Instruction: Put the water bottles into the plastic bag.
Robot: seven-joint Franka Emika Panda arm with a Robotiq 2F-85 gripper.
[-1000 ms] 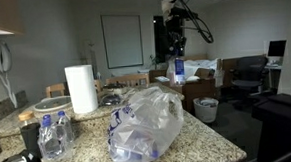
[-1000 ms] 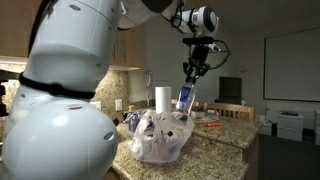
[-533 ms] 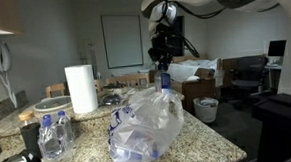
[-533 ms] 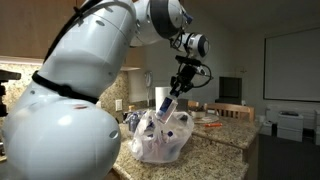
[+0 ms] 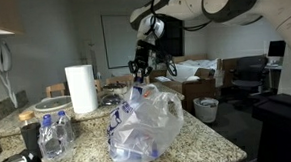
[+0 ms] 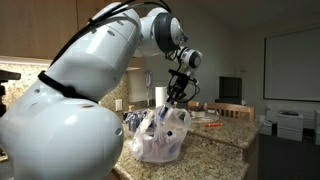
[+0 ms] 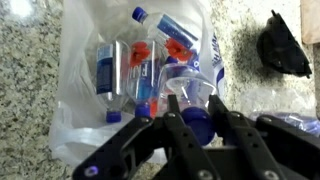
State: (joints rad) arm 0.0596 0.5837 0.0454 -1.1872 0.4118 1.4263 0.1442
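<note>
The pincer (image 7: 197, 124) is clenched on a water bottle (image 7: 188, 92), held just above the plastic bag (image 5: 148, 121) on the worktop (image 5: 217, 147), apparently so that release drops it among the bagged bottles (image 7: 115, 65); further bottles (image 5: 53, 134) stand far left.

A speckled brown-grey granite bench (image 5: 217, 139) fills the near part of the room. The walls are pale and the light is soft and even. On the far wall hangs a pale framed board (image 5: 121, 40), with a white wall phone (image 5: 1, 58) at the left. Farther right stand cardboard boxes (image 5: 200, 88), a waste bin (image 5: 206, 110) on the floor and a dark armchair (image 5: 247, 78). In an exterior view, wooden cabinets (image 6: 22, 28) hang high at the left and a large white screen (image 6: 292, 62) hangs on the right wall.
</note>
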